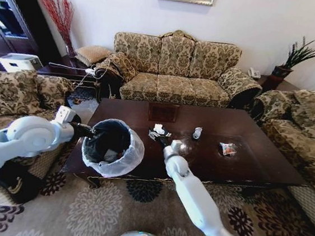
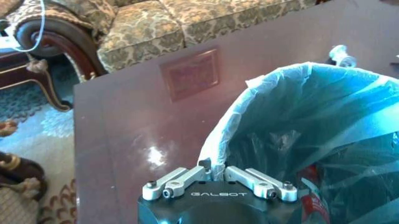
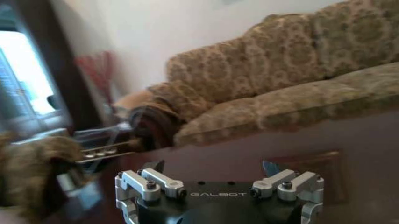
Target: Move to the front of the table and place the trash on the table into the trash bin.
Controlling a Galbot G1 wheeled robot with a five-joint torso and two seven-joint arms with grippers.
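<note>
Glossy wood table (image 1: 266, 157) bears round bag-lined trash bin (image 1: 112, 147).

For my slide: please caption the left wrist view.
Left tool shut on trash bin liner rim, above the table.

Left tool (image 2: 212, 169) pinched closed on the folded-over rim of the translucent bag lining the trash bin (image 2: 324, 135), at the bin's near edge, over the glossy dark table (image 2: 124, 126). Inside the liner, something with a red label (image 2: 309, 193), low down beside the tool. Beyond the bin, a small crumpled white piece (image 2: 341, 55) on the table top, the square inlay (image 2: 190, 74) farther back, and a patterned sofa (image 2: 162, 28) past the table's far edge.
</note>
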